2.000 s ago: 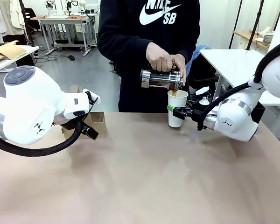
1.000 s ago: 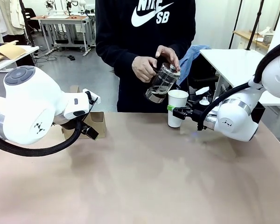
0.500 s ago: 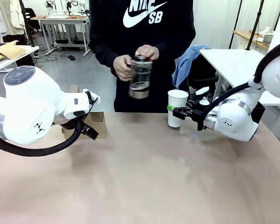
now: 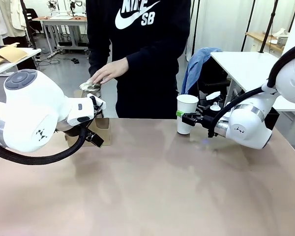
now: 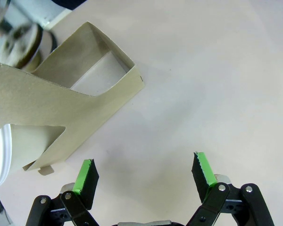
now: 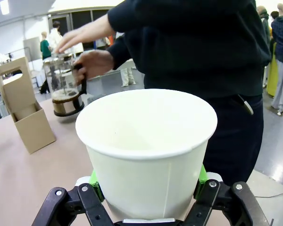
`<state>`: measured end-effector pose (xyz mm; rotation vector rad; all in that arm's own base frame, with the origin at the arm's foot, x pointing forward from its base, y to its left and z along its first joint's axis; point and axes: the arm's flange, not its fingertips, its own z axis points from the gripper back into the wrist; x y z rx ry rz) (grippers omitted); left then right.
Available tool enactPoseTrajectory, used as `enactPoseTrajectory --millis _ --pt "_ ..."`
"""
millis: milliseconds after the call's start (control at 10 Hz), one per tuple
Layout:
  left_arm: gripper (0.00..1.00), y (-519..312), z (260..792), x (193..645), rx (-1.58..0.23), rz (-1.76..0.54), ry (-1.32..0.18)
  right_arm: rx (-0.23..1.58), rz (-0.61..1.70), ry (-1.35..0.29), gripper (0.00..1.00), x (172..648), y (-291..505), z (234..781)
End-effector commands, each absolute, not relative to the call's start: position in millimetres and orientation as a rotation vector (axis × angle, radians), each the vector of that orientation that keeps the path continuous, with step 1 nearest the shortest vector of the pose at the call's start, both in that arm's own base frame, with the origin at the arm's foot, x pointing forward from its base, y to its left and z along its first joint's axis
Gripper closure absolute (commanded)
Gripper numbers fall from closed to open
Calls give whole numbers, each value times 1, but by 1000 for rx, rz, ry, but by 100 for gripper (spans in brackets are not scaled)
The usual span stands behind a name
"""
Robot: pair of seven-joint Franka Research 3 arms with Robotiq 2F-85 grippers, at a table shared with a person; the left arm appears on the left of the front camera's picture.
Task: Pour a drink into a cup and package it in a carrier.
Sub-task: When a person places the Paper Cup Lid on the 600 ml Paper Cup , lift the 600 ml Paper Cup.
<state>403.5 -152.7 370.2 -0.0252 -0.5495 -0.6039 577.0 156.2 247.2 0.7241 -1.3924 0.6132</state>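
Two black grippers with green pads are over your matte tan table [image 4: 152,187]. Your left gripper [image 5: 144,172] is spread wide and holds nothing. It hangs over bare tabletop just beside the small brown cardboard carrier [image 5: 61,108].

Your right gripper [image 6: 148,181] is pressed in on the tall white paper cup [image 6: 148,155]. One pad grips each side of the lower wall, and the cup stands upright just right of the table's centre. The cup is smooth and tapered, has a rolled rim and carries no lid. From this angle you see its white inner and outer walls.

Farther left, the carrier [image 4: 104,127] is a flat-sided box with an open top and an upright handle panel with a slot cut through it. It is plain, unprinted board.

Just behind the carrier is the clear glass carafe with dark fittings [image 6: 63,92]. A low layer of dark brown drink [image 6: 63,95] sits near its bottom. You cannot tell whether the carafe rests on the table.

One of the person's hands [image 4: 108,71] is over the carafe's top, and the other is at its handle. The person's black sweatshirt [image 4: 147,59] shows a white swoosh with "SB" below it. The lettering above that is cut off by the top edge.
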Motion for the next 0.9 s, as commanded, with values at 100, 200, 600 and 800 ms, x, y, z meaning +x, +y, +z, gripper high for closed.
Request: enactPoseTrajectory --millis 100,200,600,800 --pt "0 -152 370 404 -27 -603 -550 721 621 -1397 19 577 158 251" --pt "0 -152 370 404 -27 -603 -550 721 621 -1397 19 577 158 251" --pt "0 -152 370 404 -27 -603 -550 721 621 -1397 19 577 158 251" --pt "0 -152 370 404 -27 -603 -550 721 621 -1397 19 577 158 251"
